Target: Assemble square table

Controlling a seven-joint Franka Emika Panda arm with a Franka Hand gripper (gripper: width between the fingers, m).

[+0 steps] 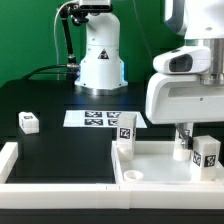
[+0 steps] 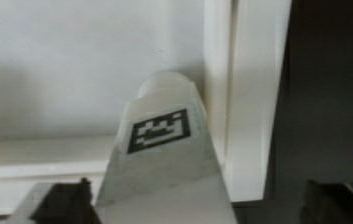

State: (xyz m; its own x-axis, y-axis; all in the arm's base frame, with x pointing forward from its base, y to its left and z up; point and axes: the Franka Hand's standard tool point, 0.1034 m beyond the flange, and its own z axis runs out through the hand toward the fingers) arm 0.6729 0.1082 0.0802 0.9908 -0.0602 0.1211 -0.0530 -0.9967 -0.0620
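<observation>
one square top (image 1: pixel 150 163), four visible legs (image 1: pixel 28 122), one open hand (image 1: pixel 187 133)

We see a square white plastic table top (image 1: pixel 150 165) with a raised rim, its surface smooth and faintly satin. On it stand small white plastic legs (image 1: pixel 205 153), each carrying a matt black-and-white printed paper tag. A close wrist view shows one such white leg (image 2: pixel 155 150), smooth with a soft sheen, its tag flat and dull. The black table surface (image 1: pixel 60 150) looks matt and even. A flat white marker board (image 1: pixel 98 119) of printed tags lies on it, paper-like and unglossy. The white robot arm shell (image 1: pixel 185 90) appears as hard, glossy moulded plastic. A low white border wall (image 1: pixel 50 190) looks smooth and matt.
</observation>
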